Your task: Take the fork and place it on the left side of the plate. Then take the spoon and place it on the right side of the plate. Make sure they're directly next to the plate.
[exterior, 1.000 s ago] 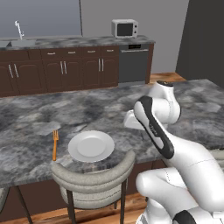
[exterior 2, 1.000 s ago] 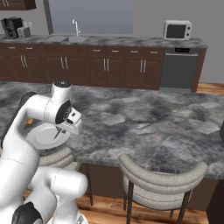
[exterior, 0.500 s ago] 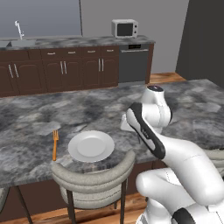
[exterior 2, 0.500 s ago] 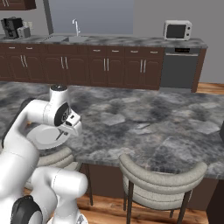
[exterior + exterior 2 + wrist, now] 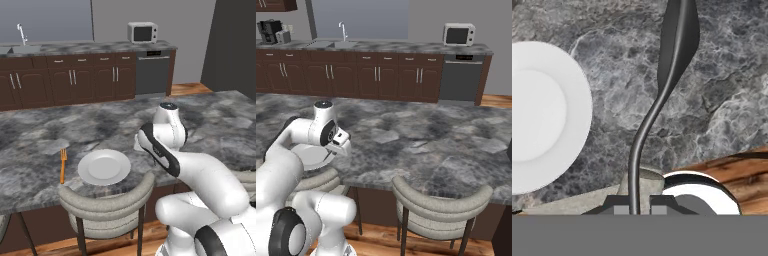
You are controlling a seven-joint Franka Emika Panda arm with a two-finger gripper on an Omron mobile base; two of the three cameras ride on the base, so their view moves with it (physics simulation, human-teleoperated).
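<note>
Hand view shows the gripper [image 5: 633, 207] clamped on the spoon [image 5: 671, 75], whose handle runs up to its bowl above open marble counter [image 5: 722, 100] right of the white plate [image 5: 542, 117], while in the left base view the orange fork [image 5: 63, 165] lies lengthwise beside the plate's left rim near the counter edge.

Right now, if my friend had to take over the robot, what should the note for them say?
Tool: shut on the spoon, holding it by the handle, above the counter.
Fork: lies on the counter just left of the plate, a small gap between them. That step looks done.
Plate: on the counter's near edge, with nothing on it.
Spoon: in the hand view it hangs over the counter to the right of the plate, not yet set down.
Left to do: lower the spoon right beside the plate's right rim, let go, and pull the arm away.
</note>
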